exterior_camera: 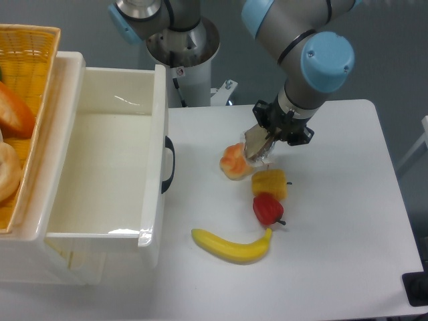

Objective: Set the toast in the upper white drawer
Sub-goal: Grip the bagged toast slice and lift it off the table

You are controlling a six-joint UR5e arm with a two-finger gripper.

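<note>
The toast [256, 142], a brown slice in crinkly clear plastic, hangs tilted on edge well above the table at its centre. My gripper [262, 146] is shut on it from above, and the slice hides most of the fingers. The toast's lower edge is higher than the orange-and-cream bun [233, 161]. The upper white drawer [107, 227] is pulled open at the left with nothing showing inside, and its black handle [168, 164] faces the table. The gripper is well to the right of that handle.
Below the gripper lie a yellow pepper [269, 184], a red pepper [267, 208] and a banana [233, 245]. A yellow wicker basket [30, 60] holding bread pieces sits left of the drawer. The robot base [182, 47] stands behind.
</note>
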